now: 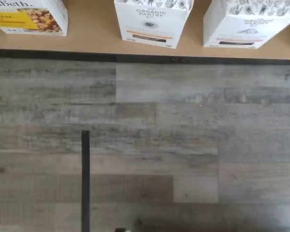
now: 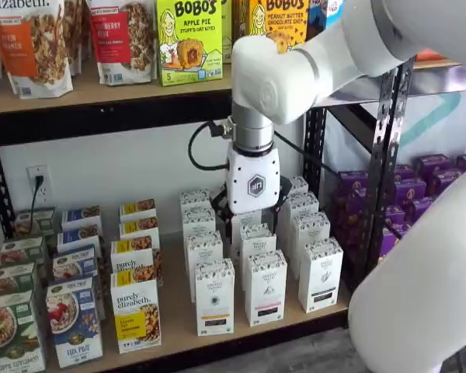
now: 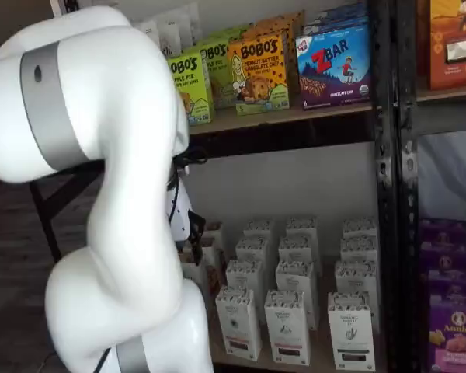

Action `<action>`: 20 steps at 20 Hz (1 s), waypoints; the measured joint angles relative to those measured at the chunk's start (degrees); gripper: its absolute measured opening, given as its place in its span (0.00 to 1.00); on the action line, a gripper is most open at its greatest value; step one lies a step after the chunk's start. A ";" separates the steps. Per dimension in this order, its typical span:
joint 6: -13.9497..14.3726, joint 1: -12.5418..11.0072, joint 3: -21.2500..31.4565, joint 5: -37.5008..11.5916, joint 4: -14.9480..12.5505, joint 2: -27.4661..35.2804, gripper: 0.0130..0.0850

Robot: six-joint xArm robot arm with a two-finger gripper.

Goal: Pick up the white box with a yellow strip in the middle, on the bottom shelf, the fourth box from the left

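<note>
The white box (image 2: 215,297), a tall narrow carton with a yellow-orange strip low down, stands in the front row of the bottom shelf (image 2: 175,307), right of a purely elizabeth box (image 2: 136,315). In the wrist view the white box (image 1: 152,21) stands at the front edge of the board (image 1: 92,34). It is the leftmost front carton in a shelf view (image 3: 238,322). My gripper (image 2: 252,216) hangs above and behind this box, over the rows of like cartons. Its black fingers (image 2: 221,211) stand apart and hold nothing. My arm hides most of the gripper in the other shelf view.
Like white cartons (image 2: 266,287) stand to the right and behind in rows. Cereal boxes (image 2: 74,318) fill the shelf's left. A black upright (image 2: 384,179) bounds the right end, with purple boxes (image 2: 419,186) beyond. Bobo's boxes (image 2: 189,39) sit on the shelf above. Grey plank floor (image 1: 183,135) lies below.
</note>
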 joint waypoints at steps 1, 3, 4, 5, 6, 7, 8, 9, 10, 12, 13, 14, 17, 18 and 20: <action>-0.21 -0.12 0.13 -1.14 0.24 0.73 1.00; 0.25 -0.18 0.06 -3.61 -0.42 3.05 1.00; 0.40 -0.23 -0.04 -4.26 -0.67 3.84 1.00; 0.46 -0.34 -0.47 -4.77 -0.88 5.30 1.00; 0.33 -0.56 -0.86 -5.56 -0.91 6.90 1.00; 0.14 -0.90 -1.19 -6.99 -1.00 8.84 1.00; 0.39 -1.16 -1.53 -8.34 -1.60 10.61 1.00; 0.97 -1.46 -2.00 -9.87 -2.68 12.68 1.00; 1.43 -1.77 -2.46 -11.13 -3.59 14.41 1.00; 1.55 -2.70 -3.54 -14.06 -4.65 18.41 1.00; 1.02 -3.26 -4.21 -15.68 -4.57 20.63 1.00; 0.47 -3.63 -4.72 -16.84 -4.29 22.35 1.00; -1.47 -4.62 -6.07 -20.67 -2.94 27.16 1.00; -2.07 -4.89 -6.41 -21.85 -2.49 28.46 1.00; -4.23 -5.56 -7.45 -25.09 -0.71 31.98 1.00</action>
